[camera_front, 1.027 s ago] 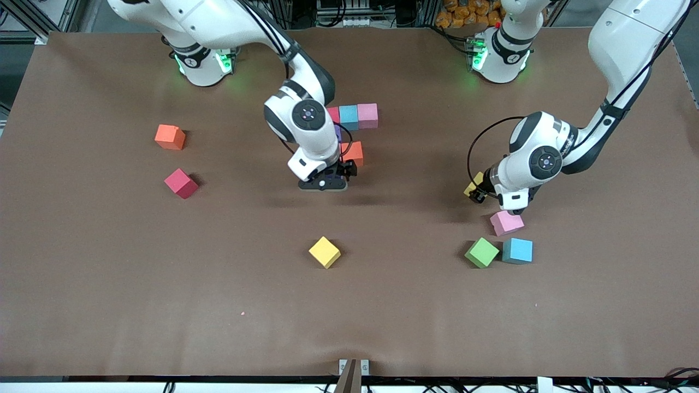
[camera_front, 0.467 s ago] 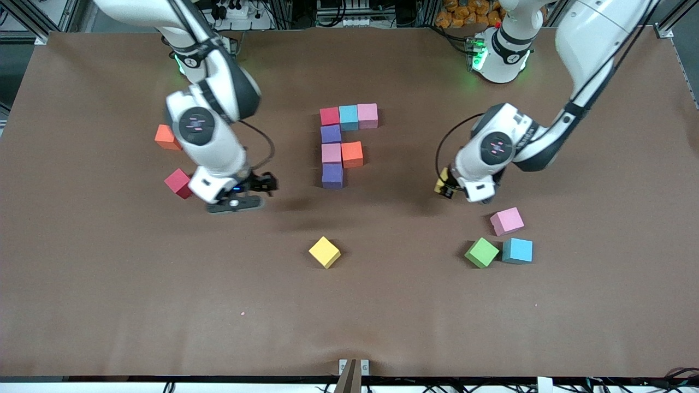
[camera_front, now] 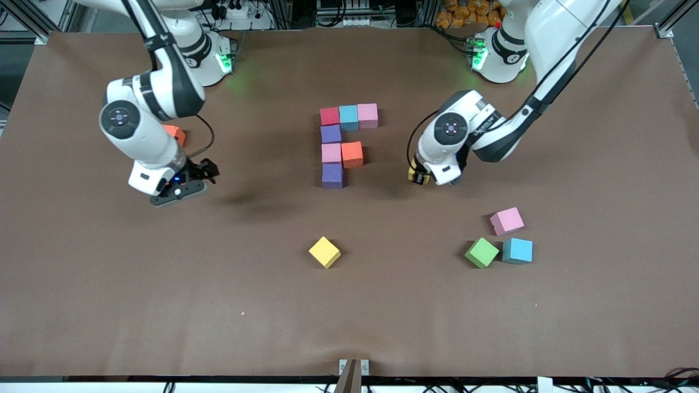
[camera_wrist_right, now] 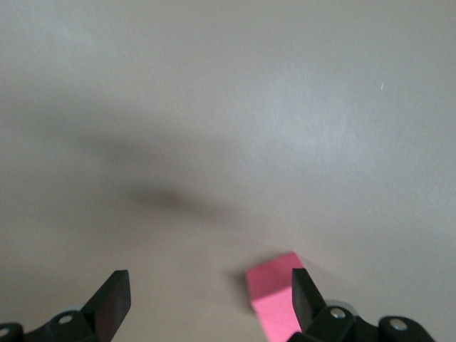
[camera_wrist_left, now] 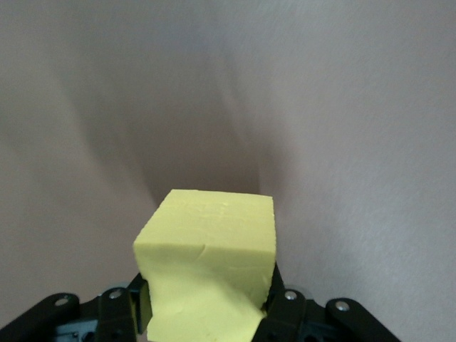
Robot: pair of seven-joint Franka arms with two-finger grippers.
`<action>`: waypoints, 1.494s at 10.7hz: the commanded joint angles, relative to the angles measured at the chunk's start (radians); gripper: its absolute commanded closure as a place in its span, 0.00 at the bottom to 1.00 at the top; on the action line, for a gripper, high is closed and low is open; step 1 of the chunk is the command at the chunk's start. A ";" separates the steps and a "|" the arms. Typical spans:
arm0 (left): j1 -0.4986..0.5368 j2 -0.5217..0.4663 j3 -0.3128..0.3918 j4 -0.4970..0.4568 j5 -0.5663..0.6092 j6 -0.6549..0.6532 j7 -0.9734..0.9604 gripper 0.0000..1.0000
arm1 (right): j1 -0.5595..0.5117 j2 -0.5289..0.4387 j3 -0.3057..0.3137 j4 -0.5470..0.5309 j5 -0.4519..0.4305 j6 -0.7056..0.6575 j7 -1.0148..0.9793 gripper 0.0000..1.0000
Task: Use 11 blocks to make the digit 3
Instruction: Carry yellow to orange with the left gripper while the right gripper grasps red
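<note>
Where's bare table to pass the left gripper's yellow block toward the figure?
Bare: between the figure and left gripper holding a yellow block; also from the figure down to the loose yellow block. Crowded: the pink, green, blue cluster.

Seven blocks (camera_front: 341, 144) cluster at the middle of the tabletop (camera_front: 109, 305). A row of three (camera_front: 348, 115) lies farthest from the camera, and a column (camera_front: 331, 154) runs nearer from the row's right-arm end, with one block (camera_front: 352, 154) beside it. A lone block (camera_front: 324, 252) lies nearer still. Toward the left arm's end, a pair of blocks (camera_front: 499, 251) sit side by side, with a third block (camera_front: 507, 221) just farther.
</note>
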 commanded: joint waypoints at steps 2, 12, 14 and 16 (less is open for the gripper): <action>-0.090 0.053 0.004 0.048 -0.043 0.028 -0.156 0.93 | -0.153 -0.028 0.019 -0.150 0.000 0.148 -0.291 0.00; -0.198 0.117 0.007 0.068 -0.045 0.162 -0.456 0.94 | -0.223 0.113 0.021 -0.183 0.003 0.263 -0.485 0.00; -0.198 0.117 0.007 0.063 -0.045 0.179 -0.477 0.94 | -0.221 0.141 0.021 -0.196 0.002 0.312 -0.495 0.00; -0.210 0.117 0.009 0.060 -0.045 0.196 -0.499 0.94 | -0.220 0.173 0.019 -0.196 -0.004 0.353 -0.516 0.03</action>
